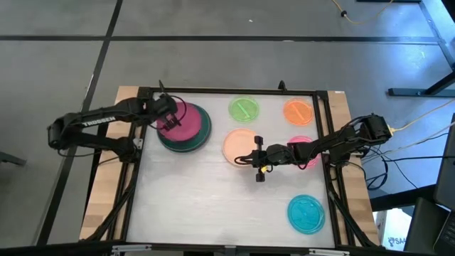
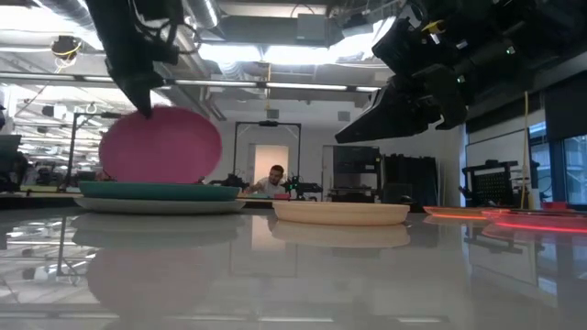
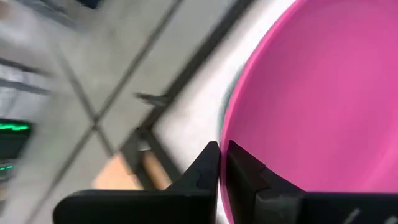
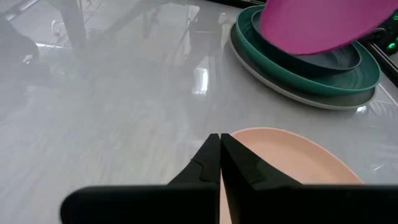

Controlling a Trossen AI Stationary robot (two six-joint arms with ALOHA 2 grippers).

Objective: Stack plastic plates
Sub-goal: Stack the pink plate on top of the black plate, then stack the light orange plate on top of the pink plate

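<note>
Your left gripper [image 1: 170,121] pinches the pink plate [image 1: 186,121], tilted over the teal plate [image 2: 160,191] on the glossy white table [image 1: 213,199]. Your right gripper [image 1: 257,160], fingers pressed together, hovers at the peach plate [image 1: 239,144]; beyond, a person [image 2: 272,182] sits in the lit workshop.

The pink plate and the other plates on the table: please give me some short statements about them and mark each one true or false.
1. The left end effector holds the pink plate tilted above the dark teal plate. True.
2. The peach plate already lies on the stack. False: it lies alone on the table, near the right end effector.
3. The dark teal plate rests on a grey plate. True.
4. The cyan plate lies beside the green plate. False: they lie far apart; the orange plate is beside the green one.
</note>
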